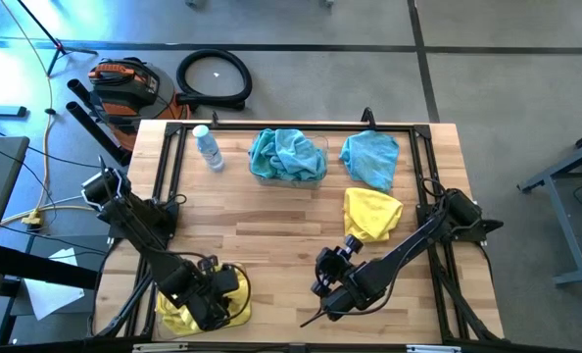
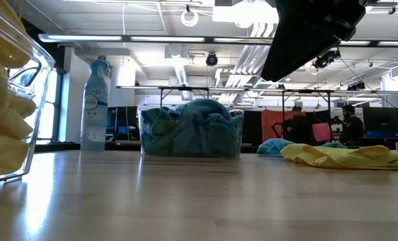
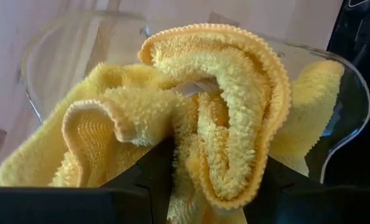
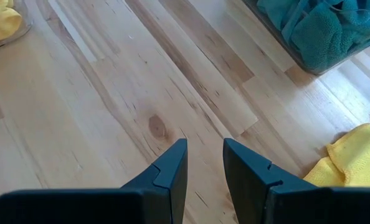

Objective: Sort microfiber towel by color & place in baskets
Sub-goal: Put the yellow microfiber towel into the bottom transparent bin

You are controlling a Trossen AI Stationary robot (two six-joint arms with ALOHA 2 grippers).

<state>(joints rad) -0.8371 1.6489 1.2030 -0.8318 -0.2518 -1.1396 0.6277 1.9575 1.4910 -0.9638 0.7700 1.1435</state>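
My left gripper [image 3: 210,165] is at the table's near left corner, shut on a yellow microfiber towel [image 3: 222,106] right over a clear basket [image 3: 347,118] that holds yellow towels [image 1: 188,312]. The same basket shows at the left of the low view [image 2: 11,100]. My right gripper [image 4: 203,149] hovers open over bare wood near the front centre [image 1: 322,275], with nothing between its fingers. A second basket [image 1: 289,157] at the back is full of teal towels. A loose teal towel [image 1: 371,157] and a loose yellow towel [image 1: 372,214] lie flat on the table's right part. My left gripper pinches a bunched fold of the yellow towel [image 3: 203,155] between its two fingers [image 3: 154,171]. The fingers come from above, pointing steeply down. Several layers bulge out past the fingers, slack, over the basket's opening. Whether the towel's lower end rests on the towels below, I cannot tell.
A clear spray bottle [image 1: 208,147] stands at the back left, beside the teal basket [image 2: 191,130]. A black metal frame [image 1: 423,176] runs along the table's sides. Bare wood [image 1: 271,230] lies between the two arms. People stand in the room beyond the table [image 2: 350,120].
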